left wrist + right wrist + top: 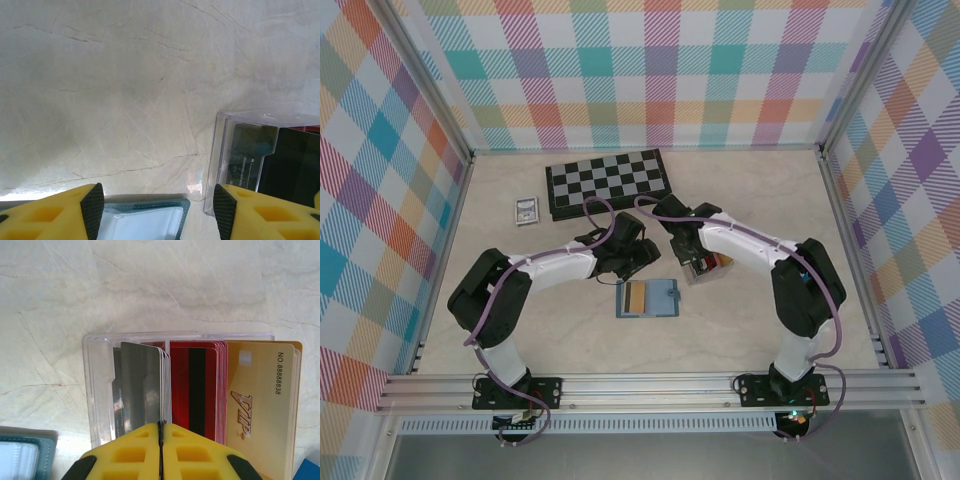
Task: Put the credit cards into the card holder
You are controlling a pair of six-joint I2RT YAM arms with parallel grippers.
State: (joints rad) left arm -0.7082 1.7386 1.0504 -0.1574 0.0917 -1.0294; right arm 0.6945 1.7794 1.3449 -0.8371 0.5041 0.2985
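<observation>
The credit cards stand on edge in a clear plastic box (98,390): dark grey ones (140,385), red ones (196,385) and a gold VIP card (260,400). My right gripper (161,426) is shut over the box, and the edge of a dark grey card runs into the seam between its fingers. The teal card holder (646,298) lies open on the table with an orange-tan card in it. My left gripper (159,210) hangs open above a corner of the card holder (145,217), with the box (235,150) to its right.
A black-and-white chessboard (608,183) lies at the back of the table. A small silver-framed rectangle (527,209) sits to its left. Plaid walls and metal rails close in the marble table (740,330).
</observation>
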